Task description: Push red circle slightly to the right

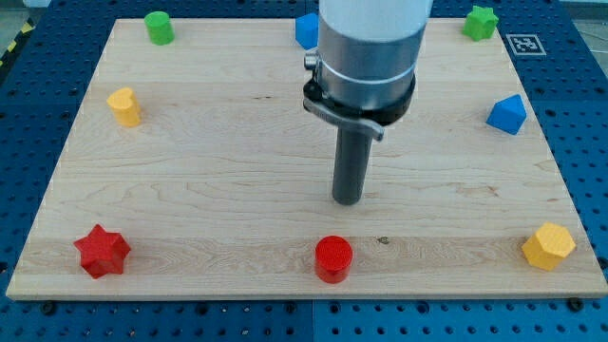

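The red circle (333, 257) stands near the view's bottom edge of the wooden board (237, 190), about the middle. My tip (349, 200) rests on the board just above the red circle and a little to its right, with a small gap between them. The rod hangs from a grey cylindrical arm end (369, 57) that covers the board's top middle.
A red star (102, 251) lies at the bottom left, a yellow block (548, 246) at the bottom right. A yellow block (124, 105) is at the left, a green block (159, 28) at the top left, a green star (481, 22) at the top right, a blue block (506, 114) at the right, another blue block (306, 30) partly behind the arm.
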`<state>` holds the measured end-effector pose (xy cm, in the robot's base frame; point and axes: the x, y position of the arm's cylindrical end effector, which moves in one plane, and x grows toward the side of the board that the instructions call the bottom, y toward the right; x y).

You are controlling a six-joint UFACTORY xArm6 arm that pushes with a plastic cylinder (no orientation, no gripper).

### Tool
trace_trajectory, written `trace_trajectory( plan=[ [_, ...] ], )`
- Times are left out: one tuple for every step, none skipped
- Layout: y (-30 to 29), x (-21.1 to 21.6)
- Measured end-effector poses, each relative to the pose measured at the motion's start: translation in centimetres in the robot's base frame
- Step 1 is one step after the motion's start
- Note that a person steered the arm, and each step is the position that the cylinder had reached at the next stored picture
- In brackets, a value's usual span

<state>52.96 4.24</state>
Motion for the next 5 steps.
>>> trace_trajectory(
  plan=[
    [0.0, 1.1],
    [-1.8, 1.1],
    [-4.3, 1.1],
    [-4.9, 1.7],
    [-6.1, 3.5]
  ],
)
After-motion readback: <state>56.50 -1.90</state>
